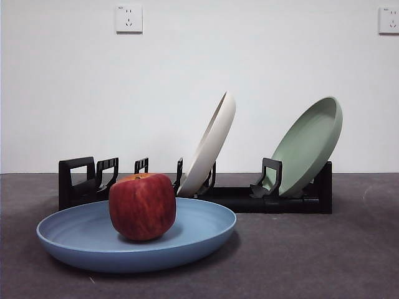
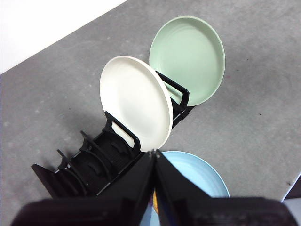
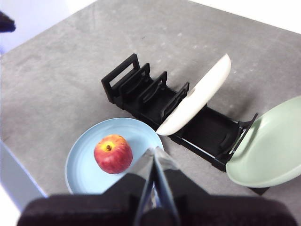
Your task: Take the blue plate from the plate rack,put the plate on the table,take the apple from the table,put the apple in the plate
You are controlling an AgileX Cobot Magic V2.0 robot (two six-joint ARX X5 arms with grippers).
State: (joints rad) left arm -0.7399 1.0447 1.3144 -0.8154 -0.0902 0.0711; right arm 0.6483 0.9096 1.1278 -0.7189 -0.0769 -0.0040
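A: Since the blue plate (image 1: 81, 243) is lying flat on the table (image 1: 324, 255) before the plate rack (image 1: 293, 199), I'm calling this finished.
B: Agreed; apple (image 1: 142, 207) is sitting inside it. Left gripper (image 2: 154, 155) and right gripper (image 3: 154, 151) are hanging closed, empty. I'm parking both.

Bright, even room light from overhead; the white wall (image 1: 199, 81) is washed nearly flat. The blue plate (image 1: 93, 240) throws a soft dark shadow onto the table (image 1: 312, 255) beneath its rim. The front view is sharp, while both wrist views blur the black jaws up close
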